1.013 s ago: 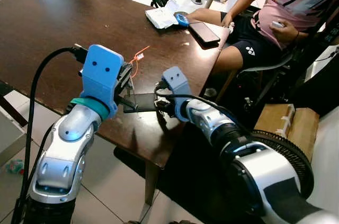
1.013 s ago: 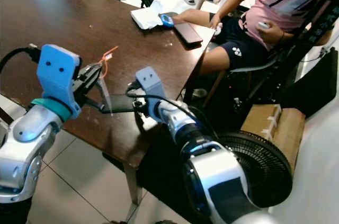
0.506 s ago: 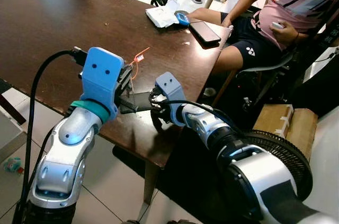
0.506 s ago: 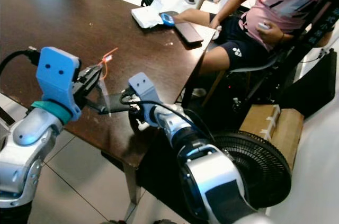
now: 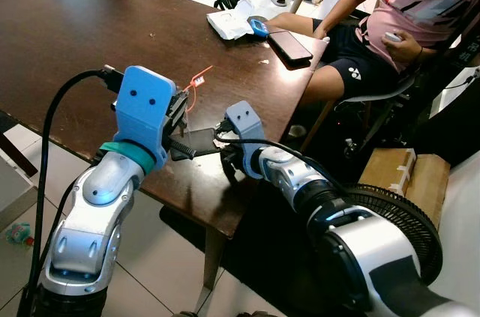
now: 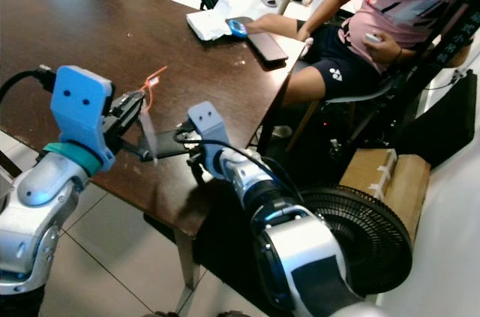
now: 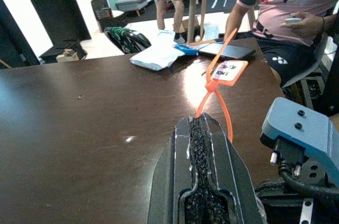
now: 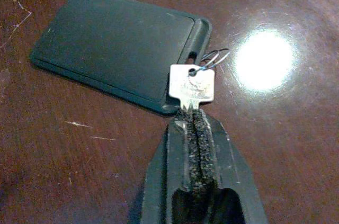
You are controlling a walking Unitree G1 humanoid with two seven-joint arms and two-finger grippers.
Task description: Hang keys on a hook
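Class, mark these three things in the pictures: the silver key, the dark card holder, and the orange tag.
key (image 8: 192, 83), right wrist view, on its flat square head.
card holder (image 8: 116, 44), right wrist view, middle of its flat face.
orange tag (image 7: 229, 70), left wrist view, on its printed label.

A dark brown wooden table (image 5: 90, 40) with a glossy, lightly scratched top is seen. At its far edge a white packet (image 5: 229, 23), a small blue object (image 5: 258, 28) and a black phone (image 5: 289, 46) are laid close together, with a person's forearm (image 5: 296, 25) rested beside them. Near the front edge a flat dark green card (image 8: 119, 46) is laid on the wood, joined by a thin wire ring to a silver key (image 8: 193, 85).
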